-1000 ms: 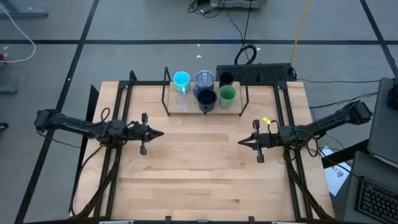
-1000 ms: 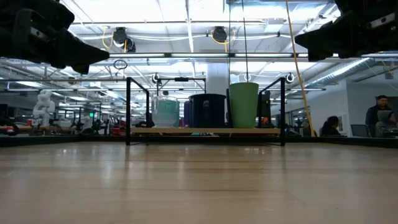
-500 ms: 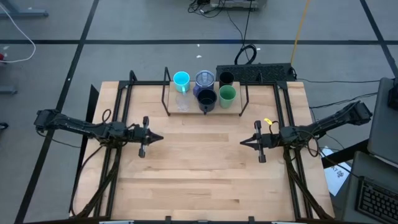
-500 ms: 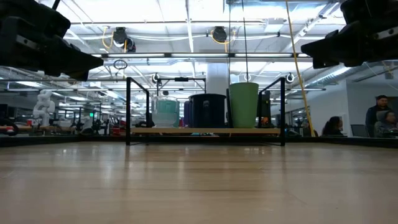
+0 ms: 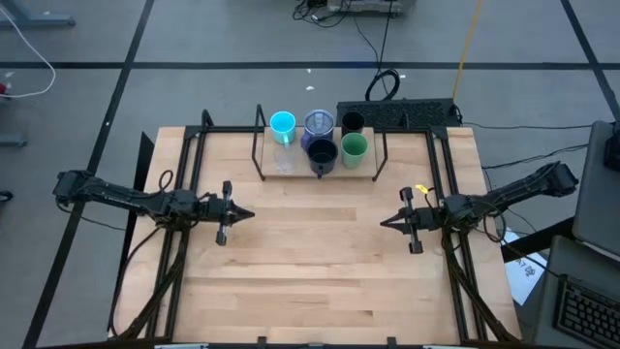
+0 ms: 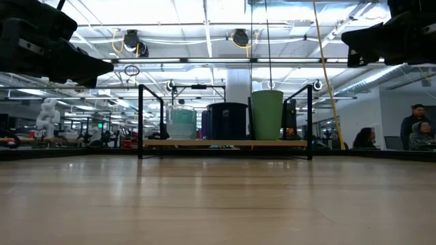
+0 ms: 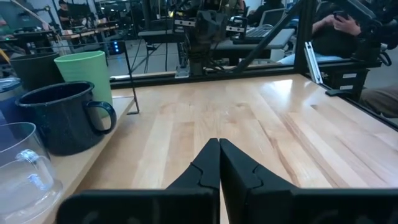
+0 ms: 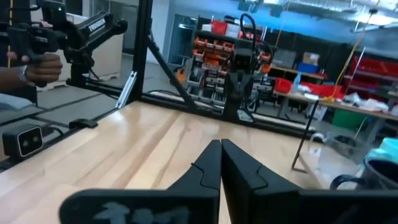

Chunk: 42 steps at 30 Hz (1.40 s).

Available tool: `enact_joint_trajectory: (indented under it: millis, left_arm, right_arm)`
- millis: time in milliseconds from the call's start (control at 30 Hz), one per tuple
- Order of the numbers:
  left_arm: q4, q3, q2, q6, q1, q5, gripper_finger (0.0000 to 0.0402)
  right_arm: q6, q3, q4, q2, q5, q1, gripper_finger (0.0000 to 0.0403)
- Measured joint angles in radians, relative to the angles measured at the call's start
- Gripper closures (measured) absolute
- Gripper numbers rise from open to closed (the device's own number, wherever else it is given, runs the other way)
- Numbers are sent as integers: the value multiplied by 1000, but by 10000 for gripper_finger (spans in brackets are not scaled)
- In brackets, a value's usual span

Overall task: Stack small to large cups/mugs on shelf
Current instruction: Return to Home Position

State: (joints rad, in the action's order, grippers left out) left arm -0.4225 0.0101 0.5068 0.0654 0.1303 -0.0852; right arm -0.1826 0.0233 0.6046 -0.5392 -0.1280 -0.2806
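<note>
The shelf (image 5: 291,171) stands at the table's far middle, and the cups stand on its board. They are a cyan mug (image 5: 282,123), a blue-purple mug (image 5: 318,122), a black mug (image 5: 352,123), a dark mug (image 5: 322,153), a green cup (image 5: 354,147) and a clear cup (image 5: 284,160). My left gripper (image 5: 250,212) hovers shut over the table's left half, pointing level toward the middle. My right gripper (image 5: 385,223) hovers shut over the right half, facing it. Neither holds anything. The left wrist view shows the green cup (image 7: 84,71), dark mug (image 7: 65,118) and clear cup (image 7: 22,162).
Bare wooden tabletop (image 5: 310,262) lies between the two grippers and in front of the shelf. Black frame rails (image 5: 184,174) run along both sides. A person's hand (image 8: 34,67) shows beyond the table in the right wrist view; people sit in the room behind (image 6: 415,126).
My right gripper has drawn back toward the table's right edge, staying shut and level. The cups and the shelf have kept still.
</note>
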Motion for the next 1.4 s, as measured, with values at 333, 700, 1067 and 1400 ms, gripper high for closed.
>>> enact_joint_trajectory:
  millis: [333, 700, 1067, 1400]
  left_arm:
    - [-1, 0, 0, 8, 0, -18, 396]
    - [-2, 1, 0, 11, 0, -19, 399]
    - [-15, 1, 0, 11, 0, -19, 394]
    - [-54, 1, 0, 27, 0, -19, 393]
  right_arm:
    - [-44, -6, -131, 156, 0, 0, 403]
    - [-96, -8, -260, 370, 4, 0, 403]
    - [-145, -8, -326, 516, 59, 39, 403]
    - [-58, -8, -386, 536, 191, 231, 403]
